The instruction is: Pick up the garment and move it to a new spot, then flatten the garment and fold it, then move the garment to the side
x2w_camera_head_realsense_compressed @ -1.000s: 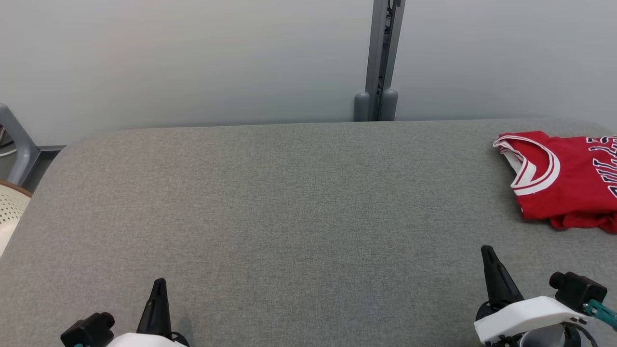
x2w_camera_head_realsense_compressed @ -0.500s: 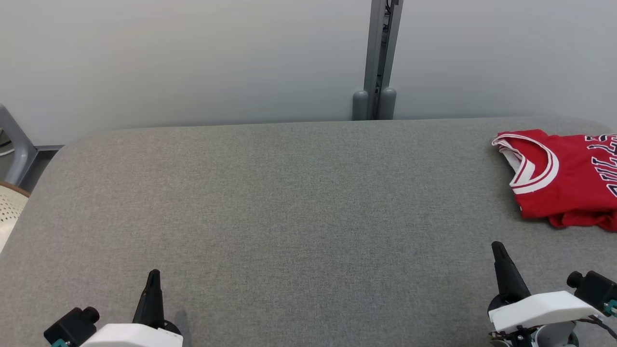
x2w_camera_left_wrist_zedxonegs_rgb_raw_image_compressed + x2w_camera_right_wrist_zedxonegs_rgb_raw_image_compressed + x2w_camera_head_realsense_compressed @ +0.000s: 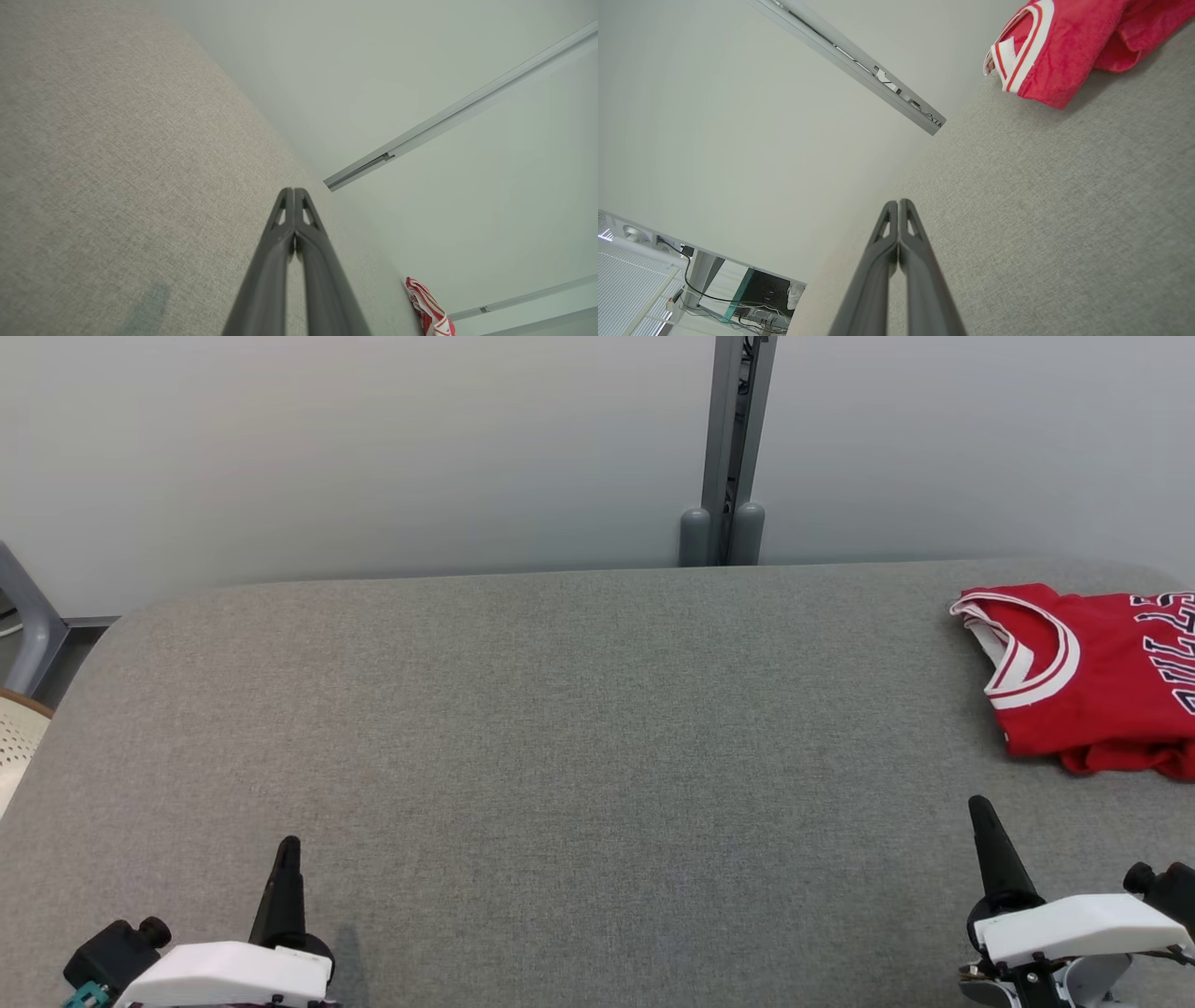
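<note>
The garment [image 3: 1097, 677] is a red jersey with white trim and dark lettering, folded at the far right of the grey table [image 3: 560, 756], partly cut off by the head view's right edge. It also shows in the right wrist view as a red bundle [image 3: 1069, 46] and as a small red edge in the left wrist view [image 3: 430, 310]. My left gripper [image 3: 288, 845] is shut and empty near the table's front left. My right gripper [image 3: 978, 803] is shut and empty at the front right, a short way in front of the garment. Both pairs of fingers [image 3: 294, 224] [image 3: 899, 233] are pressed together.
A grey post [image 3: 733, 448] stands against the pale wall behind the table's middle. A beige perforated chair [image 3: 14, 737] and a grey frame [image 3: 28, 616] sit off the table's left edge. The table's wide middle is bare cloth.
Both grippers have drawn outward and slightly up in the head view. The camera has shifted slightly, so the garment sits a little higher in the picture.
</note>
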